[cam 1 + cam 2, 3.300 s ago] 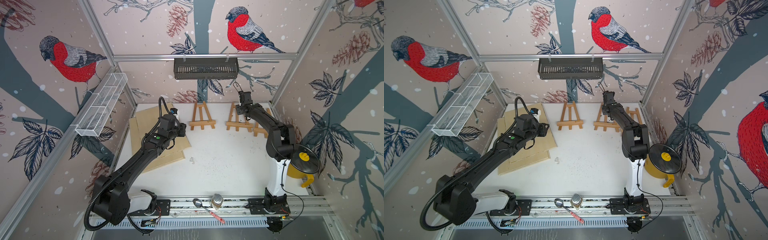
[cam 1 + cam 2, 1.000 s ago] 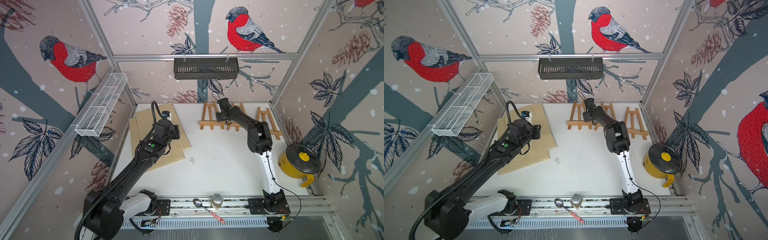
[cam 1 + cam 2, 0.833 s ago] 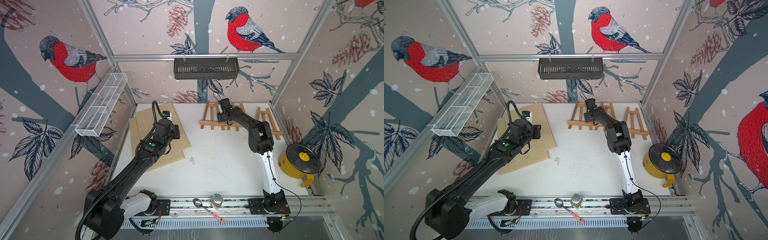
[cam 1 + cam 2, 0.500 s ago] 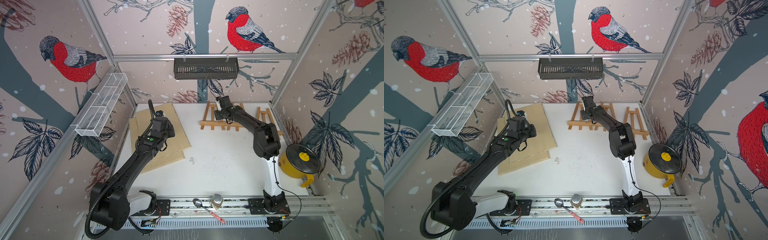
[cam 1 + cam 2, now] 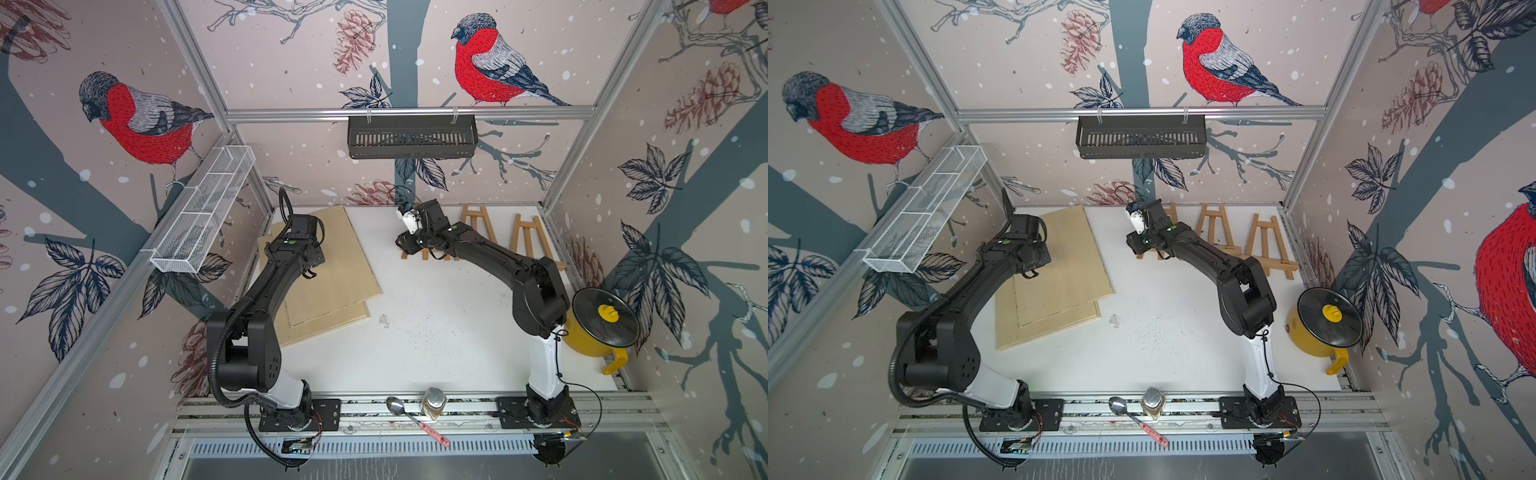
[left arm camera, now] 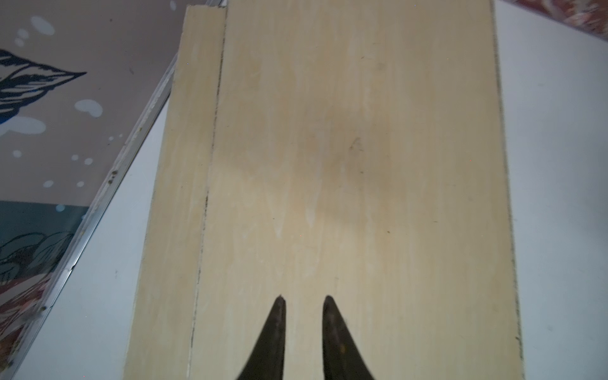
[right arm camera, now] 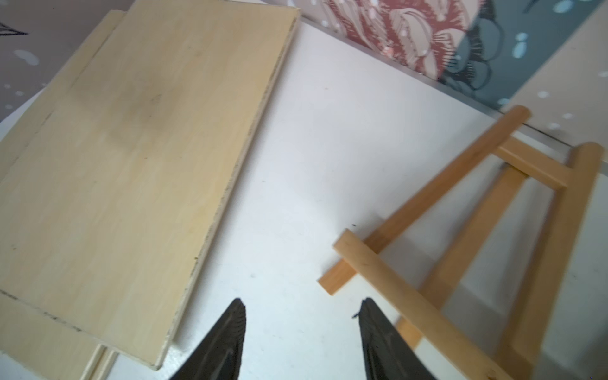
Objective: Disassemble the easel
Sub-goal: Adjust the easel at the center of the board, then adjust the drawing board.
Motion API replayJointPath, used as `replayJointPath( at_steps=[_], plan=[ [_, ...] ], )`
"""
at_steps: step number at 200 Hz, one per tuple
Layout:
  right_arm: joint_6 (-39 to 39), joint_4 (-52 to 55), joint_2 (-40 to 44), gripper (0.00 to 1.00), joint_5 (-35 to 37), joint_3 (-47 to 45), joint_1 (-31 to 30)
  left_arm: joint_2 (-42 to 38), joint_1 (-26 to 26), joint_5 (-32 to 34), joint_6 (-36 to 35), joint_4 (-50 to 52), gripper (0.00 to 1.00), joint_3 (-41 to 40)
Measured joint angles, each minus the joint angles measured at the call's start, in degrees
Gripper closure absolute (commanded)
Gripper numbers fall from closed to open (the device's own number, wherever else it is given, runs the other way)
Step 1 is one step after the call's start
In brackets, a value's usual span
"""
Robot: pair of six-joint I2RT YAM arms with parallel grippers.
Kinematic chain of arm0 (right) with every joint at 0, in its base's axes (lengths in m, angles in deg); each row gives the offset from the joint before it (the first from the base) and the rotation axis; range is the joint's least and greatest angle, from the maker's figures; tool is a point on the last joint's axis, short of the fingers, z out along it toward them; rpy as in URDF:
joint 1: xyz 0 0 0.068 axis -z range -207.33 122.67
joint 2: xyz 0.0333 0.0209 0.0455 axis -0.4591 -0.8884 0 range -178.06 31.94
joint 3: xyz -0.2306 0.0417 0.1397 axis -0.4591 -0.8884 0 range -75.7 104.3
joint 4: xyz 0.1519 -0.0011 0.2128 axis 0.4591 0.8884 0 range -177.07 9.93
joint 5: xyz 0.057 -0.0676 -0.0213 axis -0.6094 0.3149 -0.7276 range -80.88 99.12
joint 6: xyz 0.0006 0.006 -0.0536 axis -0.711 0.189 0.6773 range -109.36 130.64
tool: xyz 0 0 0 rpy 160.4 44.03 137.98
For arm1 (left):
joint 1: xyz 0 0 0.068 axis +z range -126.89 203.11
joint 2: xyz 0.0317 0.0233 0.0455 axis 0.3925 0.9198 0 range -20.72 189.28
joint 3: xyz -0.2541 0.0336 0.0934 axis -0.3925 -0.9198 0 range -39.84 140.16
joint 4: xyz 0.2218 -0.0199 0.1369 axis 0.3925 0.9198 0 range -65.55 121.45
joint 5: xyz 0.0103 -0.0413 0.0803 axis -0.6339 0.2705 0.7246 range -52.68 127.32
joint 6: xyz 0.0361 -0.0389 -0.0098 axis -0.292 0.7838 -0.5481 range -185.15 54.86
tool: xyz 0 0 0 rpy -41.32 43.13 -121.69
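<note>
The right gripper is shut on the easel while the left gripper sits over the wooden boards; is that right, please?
No: the right wrist view shows the right gripper open and empty beside the easel; the left gripper is over the boards.

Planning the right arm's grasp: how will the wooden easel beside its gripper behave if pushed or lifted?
Probably stiff and light: the easel is thin slats. A push likely slides or tips it on the smooth table. Its ledge bar should fit the open right gripper.
</note>
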Motion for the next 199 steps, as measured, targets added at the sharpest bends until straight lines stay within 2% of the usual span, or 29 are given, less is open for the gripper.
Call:
replayJointPath(
  at_steps=[28, 84, 131, 174, 199],
  plan=[
    [-0.1, -0.2, -4.7, 0.43, -1.5, 3.9, -0.5, 4.7, 4.2, 3.3, 0.4, 2.5, 0.78, 1.0],
    [-1.0, 0.9, -14.2, 0.42, -4.3, 16.0, -0.8, 9.9, 15.1, 4.2, 0.3, 2.0, 0.79, -0.6],
    [-1.1, 0.8, -18.6, 0.42, -6.1, 20.0, -2.5, 11.2, 19.1, 7.6, -0.2, 1.7, 0.81, -0.7],
    [-1.1, 0.8, -20.6, 0.41, -7.3, 22.1, -3.4, 11.8, 25.2, 3.8, -0.2, -0.4, 0.81, -1.6],
    [-1.1, 1.0, -21.7, 0.40, -7.5, 22.2, -3.8, 13.7, 26.2, 0.4, 0.0, -1.4, 0.81, -1.3]
  ],
)
